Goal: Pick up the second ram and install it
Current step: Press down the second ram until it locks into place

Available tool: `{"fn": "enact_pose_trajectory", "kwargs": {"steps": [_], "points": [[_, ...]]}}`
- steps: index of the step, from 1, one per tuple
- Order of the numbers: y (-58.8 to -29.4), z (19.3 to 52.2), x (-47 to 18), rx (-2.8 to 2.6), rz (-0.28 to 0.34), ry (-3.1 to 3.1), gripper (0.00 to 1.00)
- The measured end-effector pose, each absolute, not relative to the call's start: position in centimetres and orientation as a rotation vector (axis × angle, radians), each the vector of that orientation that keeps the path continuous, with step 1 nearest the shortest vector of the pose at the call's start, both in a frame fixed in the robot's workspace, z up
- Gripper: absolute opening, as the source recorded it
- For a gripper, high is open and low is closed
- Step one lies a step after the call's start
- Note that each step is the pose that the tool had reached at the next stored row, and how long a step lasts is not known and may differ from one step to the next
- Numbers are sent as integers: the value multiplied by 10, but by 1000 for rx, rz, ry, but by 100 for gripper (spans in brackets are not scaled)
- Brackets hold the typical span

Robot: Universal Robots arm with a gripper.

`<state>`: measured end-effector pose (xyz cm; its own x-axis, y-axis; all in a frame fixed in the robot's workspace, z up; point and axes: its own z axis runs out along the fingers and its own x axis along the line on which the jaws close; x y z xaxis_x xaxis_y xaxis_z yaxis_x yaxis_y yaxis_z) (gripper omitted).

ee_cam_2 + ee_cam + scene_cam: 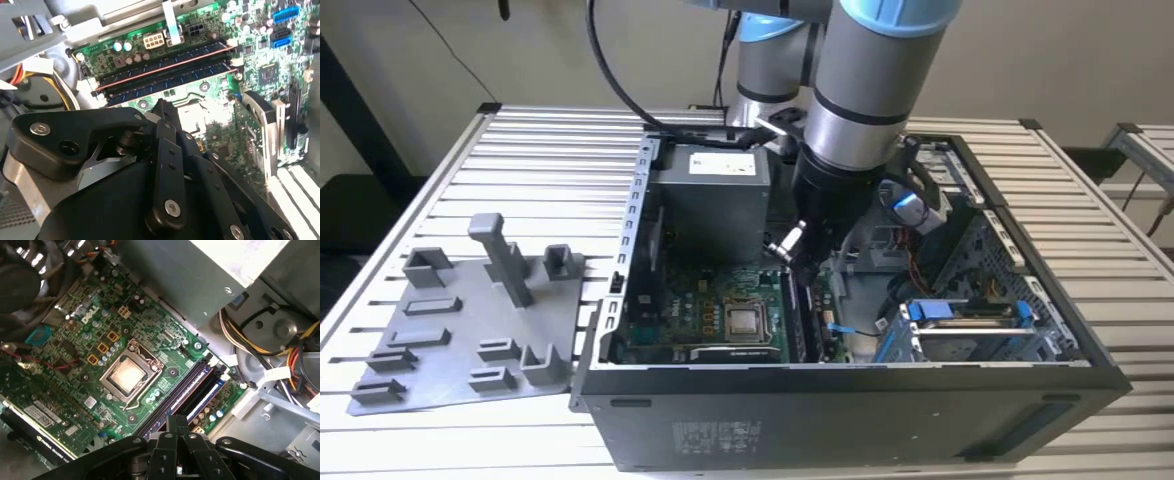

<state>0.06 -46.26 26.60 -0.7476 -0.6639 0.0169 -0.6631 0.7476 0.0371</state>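
Exterior view, claw [803, 268] amid motherboard [707, 310], drive cage [967, 325]

Grey arm [854, 90], blue joint caps, black screwed hand [165, 150]

Power supply sticker [724, 162]: white, print was too small to read.
Case front sticker [716, 437]: pale lines of print, illegible.
Motherboard marking [86, 316]: white lettering stood on the green board.
Card stickers [39, 412]: white, print unreadable.
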Motion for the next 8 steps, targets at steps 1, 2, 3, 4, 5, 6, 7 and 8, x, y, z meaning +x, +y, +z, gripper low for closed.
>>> {"fn": "enact_pose_trajectory", "kwargs": {"steps": [1, 2, 3, 4, 5, 6, 7, 8], "points": [[-463, 266, 1, 1131, -44, -2899, 11], [-463, 266, 1, 1158, -44, -2889, 11], [-463, 266, 1, 1185, -43, -2877, 11], [-463, 266, 1, 1212, -42, -2866, 11], [-463, 265, 1, 1237, -42, -2856, 11], [-463, 265, 1, 1262, -42, -2845, 11], [-463, 265, 1, 1287, -42, -2833, 11], [-463, 265, 1, 1312, -43, -2822, 11]]}}
